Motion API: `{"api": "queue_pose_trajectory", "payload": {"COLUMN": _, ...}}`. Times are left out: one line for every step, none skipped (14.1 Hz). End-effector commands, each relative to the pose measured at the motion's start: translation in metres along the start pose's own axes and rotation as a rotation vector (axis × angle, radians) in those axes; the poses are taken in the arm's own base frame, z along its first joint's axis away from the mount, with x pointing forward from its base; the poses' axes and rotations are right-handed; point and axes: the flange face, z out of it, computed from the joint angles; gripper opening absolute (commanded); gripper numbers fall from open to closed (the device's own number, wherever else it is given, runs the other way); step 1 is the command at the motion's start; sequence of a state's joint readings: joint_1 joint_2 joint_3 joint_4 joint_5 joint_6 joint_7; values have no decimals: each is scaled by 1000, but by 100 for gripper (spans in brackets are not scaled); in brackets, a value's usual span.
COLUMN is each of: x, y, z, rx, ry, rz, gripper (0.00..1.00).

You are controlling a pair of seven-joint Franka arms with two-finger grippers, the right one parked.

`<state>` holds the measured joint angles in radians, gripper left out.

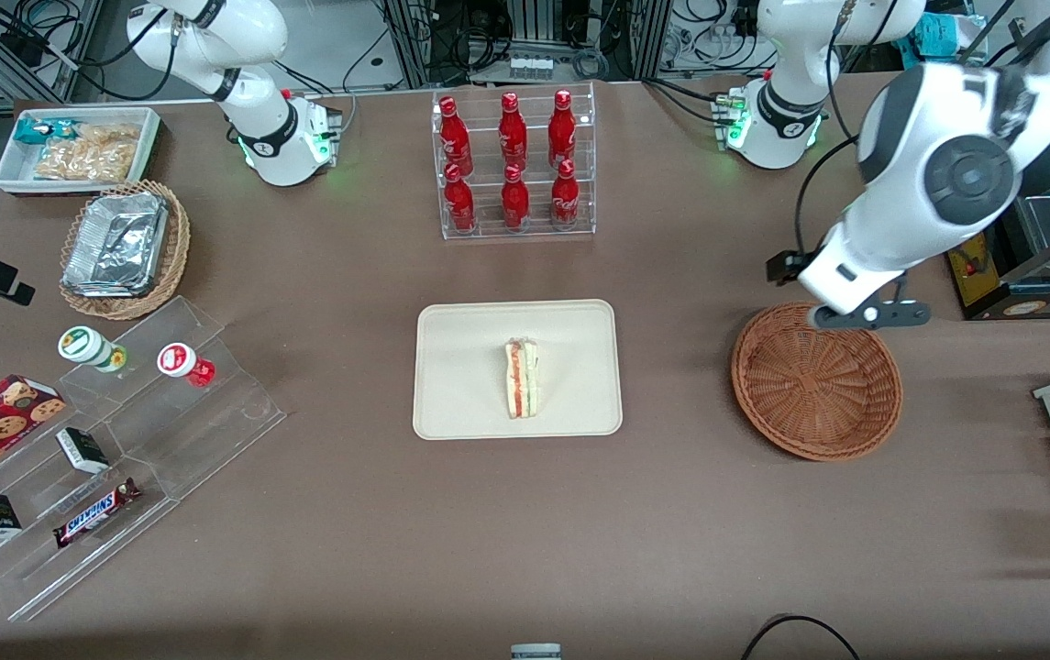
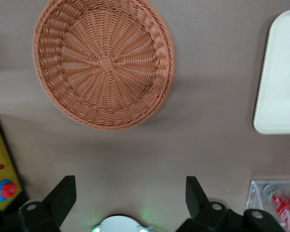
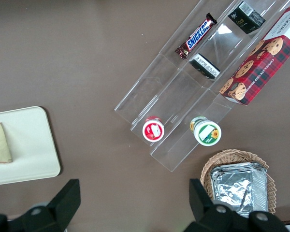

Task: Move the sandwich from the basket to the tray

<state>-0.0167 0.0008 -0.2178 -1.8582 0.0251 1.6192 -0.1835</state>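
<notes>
Snickers bar (image 1: 95, 511) lies on acrylic steps; end effector (image 2: 130, 193) open above table.

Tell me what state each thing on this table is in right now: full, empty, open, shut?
sandwich: lying on the tray, nothing touching it.
tray: holds only the sandwich.
basket: empty.
tool: open, holding nothing, up above the table beside the basket.
bottle rack: six red bottles standing upright.
foil container: sitting in the tan basket.

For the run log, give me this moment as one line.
sandwich: on tray | basket: empty | end effector: open, above table near basket
</notes>
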Motion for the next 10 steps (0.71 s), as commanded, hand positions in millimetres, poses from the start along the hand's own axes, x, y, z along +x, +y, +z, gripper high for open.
{"api": "queue_pose_trajectory", "payload": {"x": -15, "y": -40, "z": -36, "rx": -27, "ry": 24, "rz": 74, "gripper": 100}}
{"api": "queue_pose_trajectory", "payload": {"x": -16, "y": -55, "z": -48, "rx": -30, "ry": 40, "rz": 75, "gripper": 100}}
{"api": "queue_pose_trajectory", "payload": {"x": -16, "y": -76, "z": -61, "rx": -38, "ry": 64, "rz": 45, "gripper": 100}}
{"api": "queue_pose_trajectory", "payload": {"x": -16, "y": -87, "z": -75, "rx": -43, "ry": 94, "rz": 26, "gripper": 100}}
{"api": "queue_pose_trajectory", "payload": {"x": -17, "y": -100, "z": -84, "rx": -48, "ry": 114, "rz": 2, "gripper": 100}}
{"api": "queue_pose_trajectory", "payload": {"x": -18, "y": -115, "z": -93, "rx": -54, "ry": 136, "rz": -24, "gripper": 100}}
{"api": "queue_pose_trajectory", "payload": {"x": -18, "y": -124, "z": -99, "rx": -60, "ry": 153, "rz": -41, "gripper": 100}}
{"api": "queue_pose_trajectory", "payload": {"x": -19, "y": -135, "z": -104, "rx": -64, "ry": 166, "rz": -61, "gripper": 100}}
{"api": "queue_pose_trajectory", "payload": {"x": -20, "y": -136, "z": -108, "rx": -65, "ry": 171, "rz": -62, "gripper": 100}}
{"api": "queue_pose_trajectory", "payload": {"x": -20, "y": -134, "z": -108, "rx": -64, "ry": 169, "rz": -62, "gripper": 100}}
